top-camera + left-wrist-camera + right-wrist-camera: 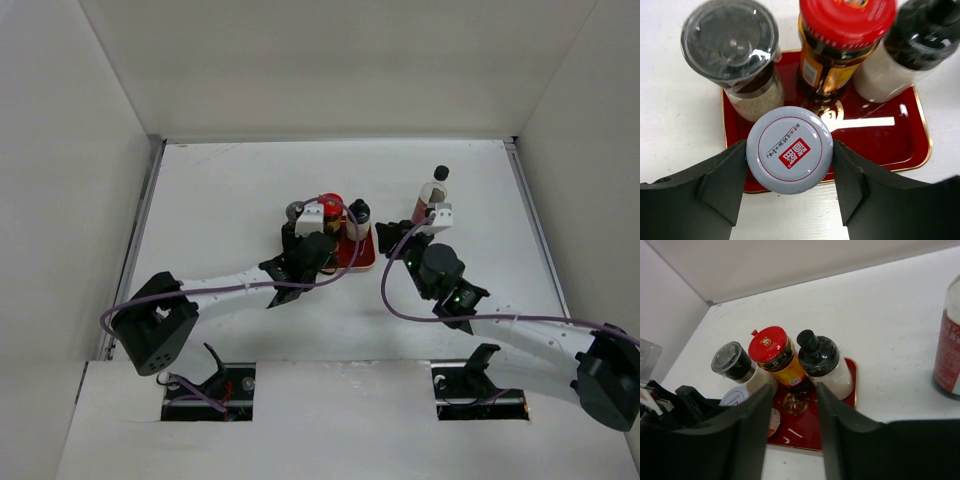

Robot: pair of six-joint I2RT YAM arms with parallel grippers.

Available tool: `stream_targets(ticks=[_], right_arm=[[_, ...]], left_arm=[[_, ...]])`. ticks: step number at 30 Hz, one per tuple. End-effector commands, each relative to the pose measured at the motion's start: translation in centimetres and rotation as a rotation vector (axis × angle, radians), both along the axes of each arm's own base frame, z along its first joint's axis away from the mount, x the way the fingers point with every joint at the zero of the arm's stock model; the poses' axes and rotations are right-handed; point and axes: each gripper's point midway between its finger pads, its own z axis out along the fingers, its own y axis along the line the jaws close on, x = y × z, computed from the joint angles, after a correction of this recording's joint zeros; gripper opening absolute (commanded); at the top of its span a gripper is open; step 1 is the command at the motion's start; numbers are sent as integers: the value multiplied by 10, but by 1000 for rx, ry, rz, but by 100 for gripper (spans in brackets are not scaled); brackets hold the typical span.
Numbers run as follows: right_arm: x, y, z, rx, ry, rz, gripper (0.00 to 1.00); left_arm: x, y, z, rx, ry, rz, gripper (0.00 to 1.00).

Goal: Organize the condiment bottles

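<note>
A flat red tray (880, 145) holds the grey-lidded white shaker (732, 42), the red-lidded dark jar (842, 30) and a black-capped bottle (920, 40). My left gripper (789, 165) is shut on the white-lidded jar (789, 149) at the tray's near left corner. In the top view the left gripper (312, 232) hides that jar. The red-labelled black-capped bottle (432, 195) stands on the table to the right of the tray (362, 255). My right gripper (795, 410) is open and empty, just near of that bottle (947, 360), facing the tray.
White walls enclose the table on the left, back and right. The purple cable of the left arm loops over the tray area (335, 200). The right arm's cable (390, 290) curves over the table to the right of the tray.
</note>
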Motion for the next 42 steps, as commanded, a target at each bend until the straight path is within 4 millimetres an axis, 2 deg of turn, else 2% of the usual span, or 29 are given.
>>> stream_targets(ticks=[1,3,5,6,9,12,15,18,20,22,24,29,32,35,38,42], right_arm=[[-1,-4,28,55,-55,-3,41],[-2,-7,33,46,-58,-13,37],[-2,-11,39,40,-65,-22,40],[-3,-13,43,34,-71,-30,47],[-5,-21,60,14,-88,-54,79],[-3,-34,79,-36,-79,-94,91],[2,-58,103,-89,-69,-166,95],[7,-82,125,-110,-78,-233,96],[16,-99,132,-134,-66,-289,97],[31,-113,129,-180,-26,-334,97],[46,-117,121,-230,24,-343,100],[77,-128,109,-241,75,-367,100],[97,-125,97,-261,95,-343,100],[114,-136,82,-271,134,-375,98],[126,-138,73,-266,148,-380,94],[135,-137,64,-275,162,-384,75]], left_arm=[[15,-10,24,-111,-92,13,42],[13,-11,20,-111,-87,3,44],[11,-11,17,-106,-82,-3,47],[9,-11,15,-102,-79,-3,51],[5,-7,15,-105,-84,4,68],[-1,-3,24,-133,-111,3,81],[-12,7,46,-212,-168,0,91],[-26,27,74,-332,-257,5,94],[-36,44,91,-405,-320,26,94],[-45,61,100,-461,-368,51,94],[-51,73,103,-499,-399,67,95],[-55,104,89,-540,-455,140,95],[-52,115,87,-537,-481,173,95],[-53,114,86,-529,-483,166,95],[-52,112,80,-530,-474,167,95],[-51,108,77,-540,-471,159,95]])
